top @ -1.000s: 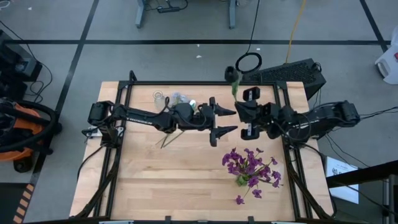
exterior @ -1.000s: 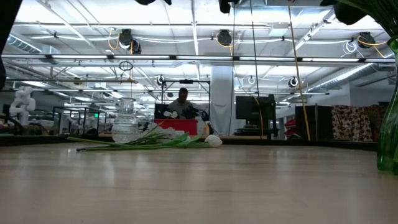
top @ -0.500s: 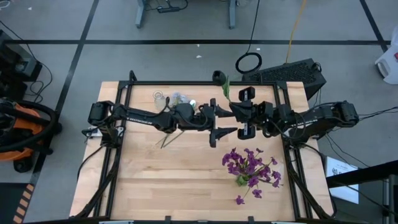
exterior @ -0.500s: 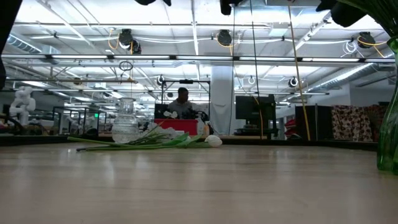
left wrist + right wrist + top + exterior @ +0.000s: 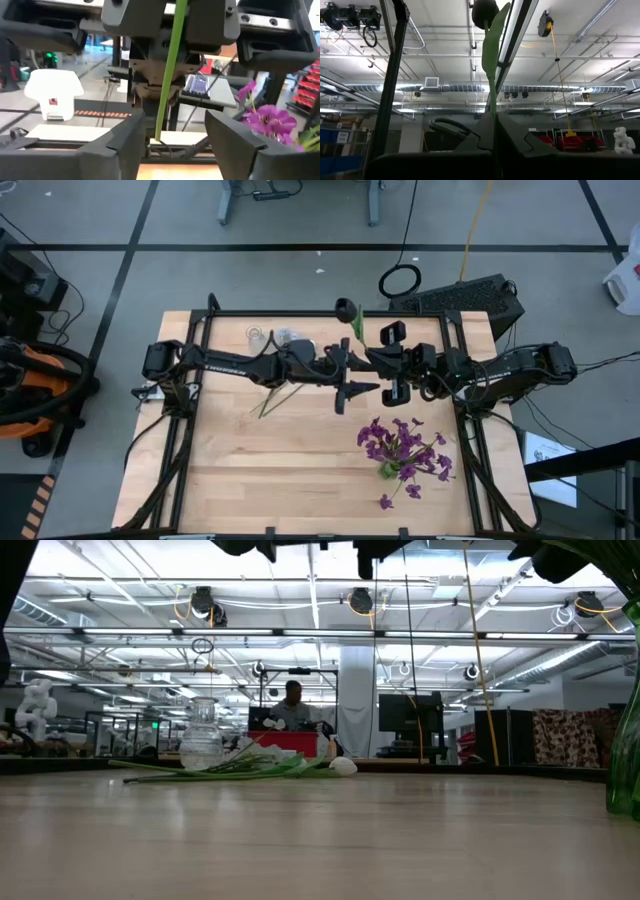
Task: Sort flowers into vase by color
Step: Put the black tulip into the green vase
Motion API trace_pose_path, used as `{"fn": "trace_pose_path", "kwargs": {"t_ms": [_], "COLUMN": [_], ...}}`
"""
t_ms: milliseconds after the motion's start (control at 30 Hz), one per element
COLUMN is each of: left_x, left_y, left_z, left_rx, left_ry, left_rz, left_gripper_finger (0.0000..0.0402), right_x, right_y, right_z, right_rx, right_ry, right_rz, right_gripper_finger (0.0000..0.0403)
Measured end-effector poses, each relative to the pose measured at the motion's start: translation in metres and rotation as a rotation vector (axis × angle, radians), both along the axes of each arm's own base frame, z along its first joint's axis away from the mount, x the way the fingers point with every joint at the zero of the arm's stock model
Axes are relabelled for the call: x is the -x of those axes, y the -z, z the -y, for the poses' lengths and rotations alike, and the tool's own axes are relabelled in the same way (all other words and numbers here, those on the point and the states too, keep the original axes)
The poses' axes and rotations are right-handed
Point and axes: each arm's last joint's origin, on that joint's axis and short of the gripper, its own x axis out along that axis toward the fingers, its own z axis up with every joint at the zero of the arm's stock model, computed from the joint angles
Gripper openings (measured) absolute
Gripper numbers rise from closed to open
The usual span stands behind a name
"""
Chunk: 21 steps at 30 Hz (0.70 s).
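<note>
My right gripper (image 5: 377, 361) (image 5: 492, 131) is shut on one flower (image 5: 352, 320): a thin green stalk with a long leaf and a dark-looking bud (image 5: 484, 12) on top. Its stalk (image 5: 167, 80) hangs down between the fingers of my open left gripper (image 5: 352, 378) (image 5: 175, 145) without touching them. Purple flowers (image 5: 402, 448) stand in a green vase (image 5: 626, 765) near the table's right edge. More stems (image 5: 275, 396) (image 5: 235, 769) with a white bud (image 5: 343, 766) lie flat on the table by a clear glass vase (image 5: 258, 337) (image 5: 202, 736). My right gripper pinches the flower's green stalk (image 5: 492, 107) between its two fingers, coming in tilted upward from the table's right and lying across the stalk. The flower is lifted clear and stands about upright, with the bud above the fingers and the stalk's lower end (image 5: 157, 136) hanging below.
A single purple blossom (image 5: 385, 502) hangs out from the bunch toward the table's near edge. A black frame (image 5: 320, 313) runs along the far edge and both sides. The near left part of the wooden table (image 5: 250, 470) is bare. A person sits far behind the table (image 5: 293, 705).
My right gripper has carried the flower toward the table's left, up to my left gripper, so the stalk now hangs between the left fingers. The bud has moved left with it. My right gripper has stayed shut, but my left gripper is closing.
</note>
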Motion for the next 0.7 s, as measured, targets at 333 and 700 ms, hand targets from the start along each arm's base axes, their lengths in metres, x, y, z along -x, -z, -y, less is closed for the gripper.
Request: {"fn": "trace_pose_path", "kwargs": {"t_ms": [333, 700], "left_x": [0.001, 0.003], "left_y": [0.003, 0.007], "left_z": [-0.008, -0.032], "left_rx": [-0.005, -0.081], "left_ry": [0.106, 0.167], "left_rz": [-0.035, -0.053], "left_gripper_finger": [0.0153, 0.0132], "right_x": [-0.002, -0.004], "right_y": [0.002, 0.005], "right_z": [0.000, -0.001], "right_rx": [-0.022, -0.027], "right_ry": [-0.020, -0.059], "right_rz": [-0.031, -0.066], "right_gripper_finger": [0.0000, 0.0000]}}
